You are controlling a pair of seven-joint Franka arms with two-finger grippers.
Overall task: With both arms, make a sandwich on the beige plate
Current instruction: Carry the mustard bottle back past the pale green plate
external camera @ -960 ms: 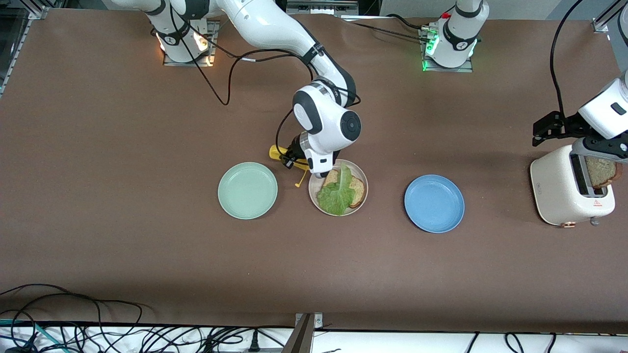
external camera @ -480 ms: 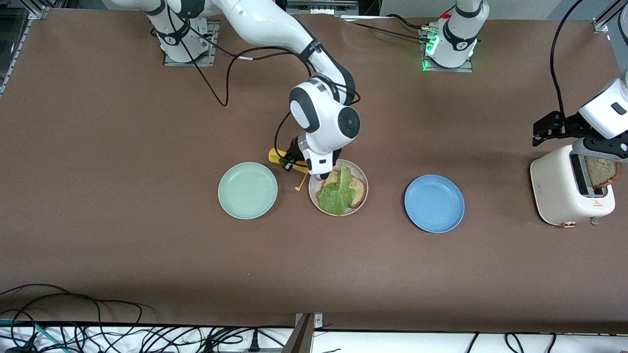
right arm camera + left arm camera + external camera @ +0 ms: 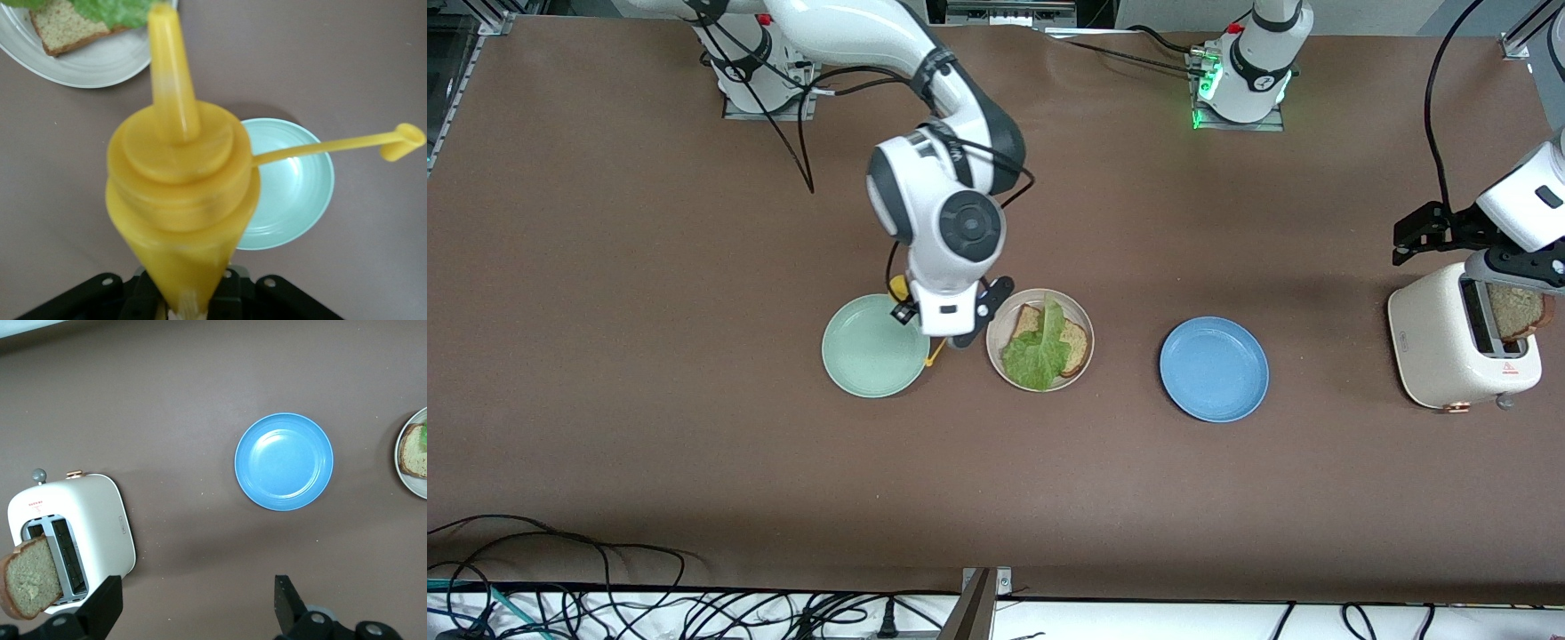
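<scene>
Mint-green plate [image 3: 875, 345] lies empty toward the right arm's end of the worktop; over its rim the right gripper [image 3: 947, 331] pinches a yellow sauce bottle [image 3: 181, 193]. Next comes the beige plate [image 3: 1083, 318], with bread [image 3: 1072, 343] and lettuce [image 3: 1038, 351], then the blue plate [image 3: 1214, 369]. Over the toaster [image 3: 1449, 351], the left gripper [image 3: 193, 603] waits, jaws spread: it must fetch the second slice [image 3: 28, 585], I judge.

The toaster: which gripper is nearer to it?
The left gripper, open, is right above the toaster with its bread slice. The right gripper is between the green plate and beige plate.
</scene>
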